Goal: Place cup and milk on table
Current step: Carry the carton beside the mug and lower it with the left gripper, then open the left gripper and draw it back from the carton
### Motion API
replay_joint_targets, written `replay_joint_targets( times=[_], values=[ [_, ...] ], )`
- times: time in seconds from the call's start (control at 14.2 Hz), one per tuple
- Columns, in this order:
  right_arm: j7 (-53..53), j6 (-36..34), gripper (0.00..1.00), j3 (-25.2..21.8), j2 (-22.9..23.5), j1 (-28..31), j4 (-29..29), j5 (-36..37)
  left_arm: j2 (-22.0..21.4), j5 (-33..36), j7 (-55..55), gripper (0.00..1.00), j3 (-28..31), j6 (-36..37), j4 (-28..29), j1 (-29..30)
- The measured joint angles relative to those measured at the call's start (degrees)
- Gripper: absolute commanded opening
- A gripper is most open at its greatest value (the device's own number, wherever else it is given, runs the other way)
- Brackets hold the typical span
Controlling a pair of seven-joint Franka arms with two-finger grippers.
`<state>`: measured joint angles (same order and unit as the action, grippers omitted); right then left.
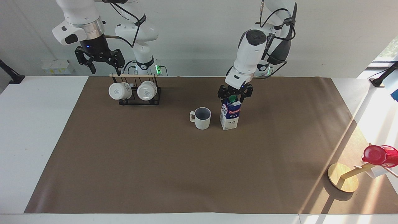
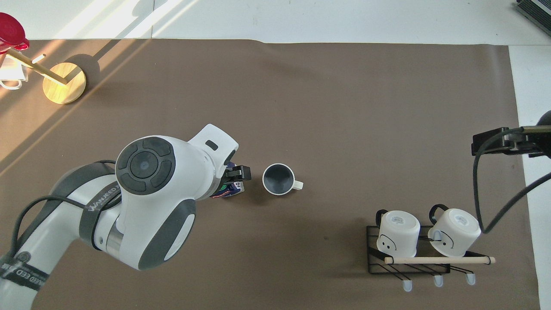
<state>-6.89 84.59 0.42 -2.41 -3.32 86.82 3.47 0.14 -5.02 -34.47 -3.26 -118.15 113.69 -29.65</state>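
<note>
The milk [image 1: 230,114] stands upright on the brown sheet of the table [image 1: 155,161], its green cap showing. My left gripper [image 1: 234,94] is open just over the carton's top, a finger on either side of the cap. In the overhead view the left gripper [image 2: 234,174] and its arm cover most of the milk [image 2: 230,192]. The cup [image 1: 202,118] stands upright beside the carton, toward the right arm's end, handle pointing that way; it also shows in the overhead view [image 2: 278,179]. My right gripper [image 1: 100,62] is open and empty, up beside the mug rack, waiting.
A black wire rack [image 1: 136,93] with a wooden rail holds two white mugs near the right arm's base; it also shows in the overhead view [image 2: 426,245]. A tilted wooden stand [image 1: 343,177] bears a red cup [image 1: 377,155] at the left arm's end, farthest from the robots.
</note>
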Motion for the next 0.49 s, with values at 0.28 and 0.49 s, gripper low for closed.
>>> replay_joint_targets(
  times=[0.28,0.49],
  values=[
    [0.0,0.0,1.0,0.0,0.0,0.0,0.0,0.0,-2.4,0.0,0.3,1.0,1.1,9.5,-4.7,0.1],
    [0.0,0.0,1.0,0.0,0.0,0.0,0.0,0.0,-4.8,0.1,5.6,1.0,1.9,18.1,-8.4,3.1]
  ],
)
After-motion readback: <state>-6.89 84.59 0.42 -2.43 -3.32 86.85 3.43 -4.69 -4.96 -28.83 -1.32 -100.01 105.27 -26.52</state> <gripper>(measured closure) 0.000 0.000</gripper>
